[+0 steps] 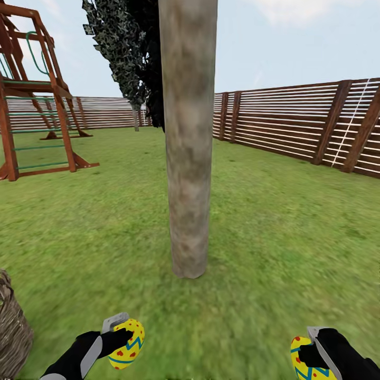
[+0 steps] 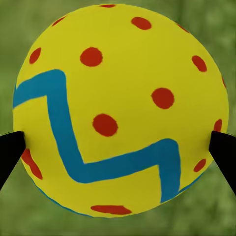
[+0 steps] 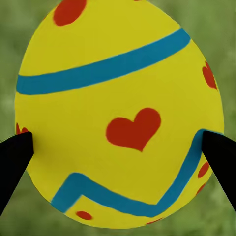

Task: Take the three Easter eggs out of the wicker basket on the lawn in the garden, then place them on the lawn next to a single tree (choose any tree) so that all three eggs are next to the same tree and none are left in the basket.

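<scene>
Mottled green grass lawn (image 1: 274, 232) spreads to brown horizontal-slat wooden fence (image 1: 295, 121). Straight grey-brown bark tree trunk (image 1: 188, 137) rises dead ahead in head view, hiding part of near-black leafy tree (image 1: 132, 47). Red-brown wooden play tower (image 1: 31, 100) far left. Grey-brown woven wicker basket (image 1: 11, 327) cut by lower-left edge, contents hidden.

Left gripper (image 1: 122, 338) clamped on yellow egg with blue zigzag and red spots (image 1: 127, 344); left wrist view shows black fingertips (image 2: 11, 152) pressing both sides.

Right gripper (image 1: 310, 354) clamped on second yellow egg (image 1: 303, 361); right wrist view reveals red heart mark (image 3: 133, 128).
</scene>
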